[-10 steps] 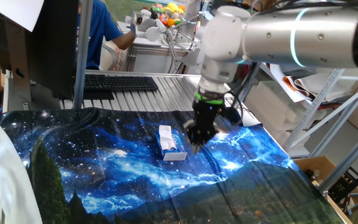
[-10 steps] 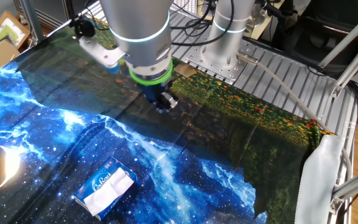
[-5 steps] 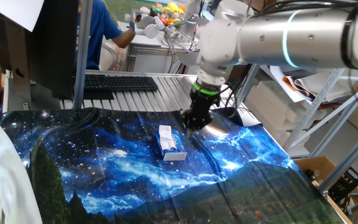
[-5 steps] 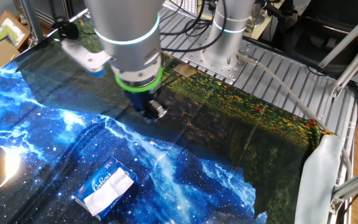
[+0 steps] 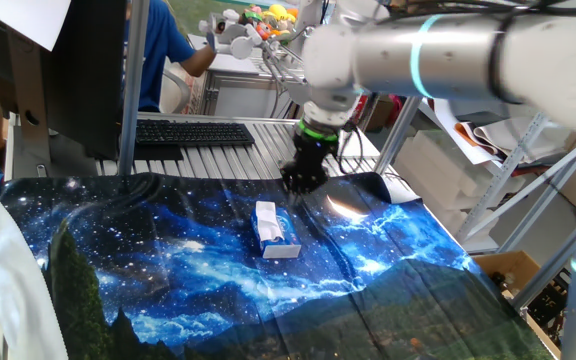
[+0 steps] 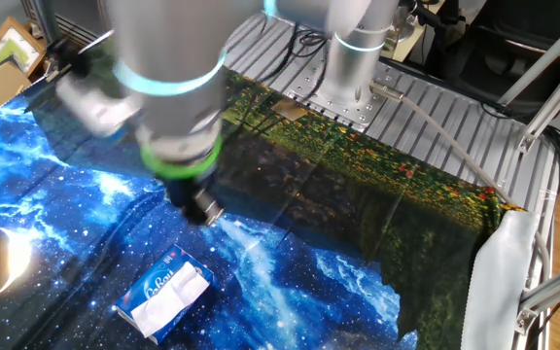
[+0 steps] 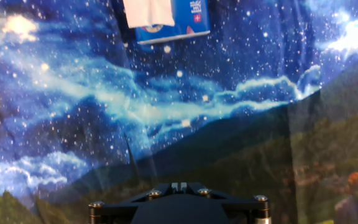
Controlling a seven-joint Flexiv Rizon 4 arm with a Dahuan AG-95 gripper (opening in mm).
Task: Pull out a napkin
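A small blue-and-white tissue pack (image 5: pixel 278 243) lies on the galaxy-print cloth. The white napkin (image 5: pixel 267 217) sticks out of its top, wrinkled. The pack (image 6: pixel 156 283) and napkin (image 6: pixel 177 296) also show in the other fixed view at the lower left, and at the top edge of the hand view, pack (image 7: pixel 190 20) and napkin (image 7: pixel 149 11). My gripper (image 5: pixel 300 181) hangs above the cloth just behind and right of the pack, apart from it. In the other fixed view the gripper (image 6: pixel 200 208) is blurred above the pack. In the hand view the fingertips (image 7: pixel 179 185) sit together, holding nothing.
The galaxy-print cloth (image 5: pixel 168 280) covers the table. A black keyboard (image 5: pixel 193 132) lies on the metal slats behind it. The arm's base (image 6: pixel 353 68) stands at the right edge. A person in blue (image 5: pixel 158 50) is at the back. Metal shelving (image 5: pixel 528 180) stands to the right.
My gripper has moved across the cloth toward the tissue pack, from well to its side to just beside it. The pack and napkin have not moved.
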